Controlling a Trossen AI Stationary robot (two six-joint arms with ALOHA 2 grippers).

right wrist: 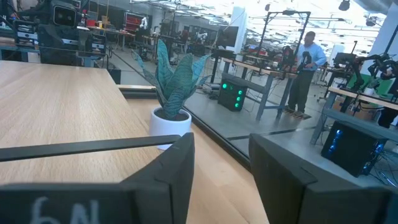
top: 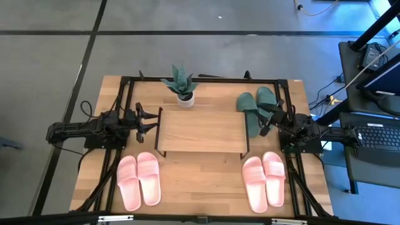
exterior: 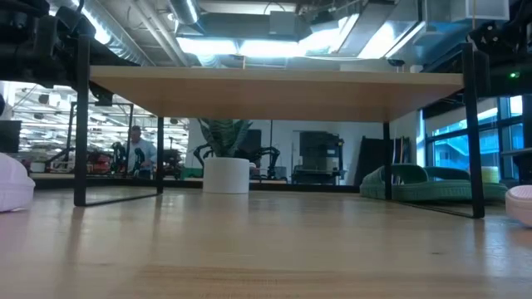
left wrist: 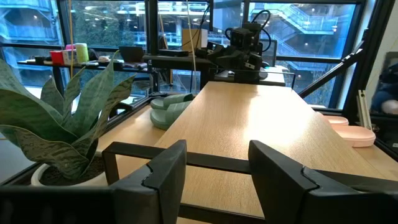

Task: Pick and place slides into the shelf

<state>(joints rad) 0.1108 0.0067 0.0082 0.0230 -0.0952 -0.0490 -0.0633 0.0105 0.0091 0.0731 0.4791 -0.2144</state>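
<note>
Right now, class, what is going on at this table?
Nothing is held yet. The left claw and right claw wait open at either end of the shelf. The dark green slides and both pink pairs lie on the table, none shelved. A potted plant stands behind.

A potted plant — spiky green leaves (white pot) — stands on the table; a keyboard lies right of the table.
</note>
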